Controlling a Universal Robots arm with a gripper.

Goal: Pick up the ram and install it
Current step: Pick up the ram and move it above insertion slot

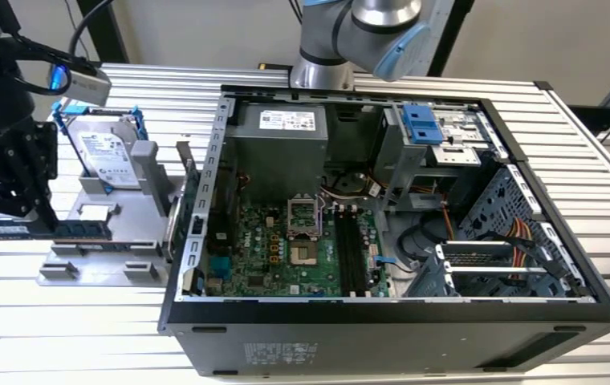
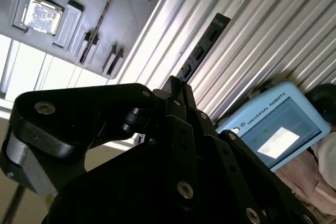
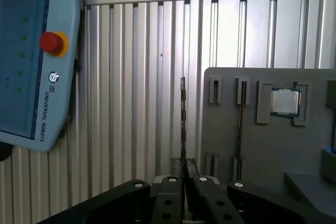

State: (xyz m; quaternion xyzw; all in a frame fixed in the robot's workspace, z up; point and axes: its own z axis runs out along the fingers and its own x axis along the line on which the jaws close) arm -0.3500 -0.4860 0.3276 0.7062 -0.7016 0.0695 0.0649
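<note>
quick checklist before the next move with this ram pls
1. Ram clamped between the jaws: ok.
2. Ram clear of the grey holder, hanging over the ribbed table: ok.
3. Computer case open, motherboard exposed: ok.
4. Memory slots reachable from above: ok.
5. Slot latches open: cannot tell.
6. Teach pendant apart from the ram: ok.

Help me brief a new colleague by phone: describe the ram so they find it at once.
On the exterior view's left, beside the open computer case, sits a grey parts tray. At its outer edge the black claw grips the ram: a long, thin, dark stick, unlike the silver-labelled hard drive standing nearby.
</note>
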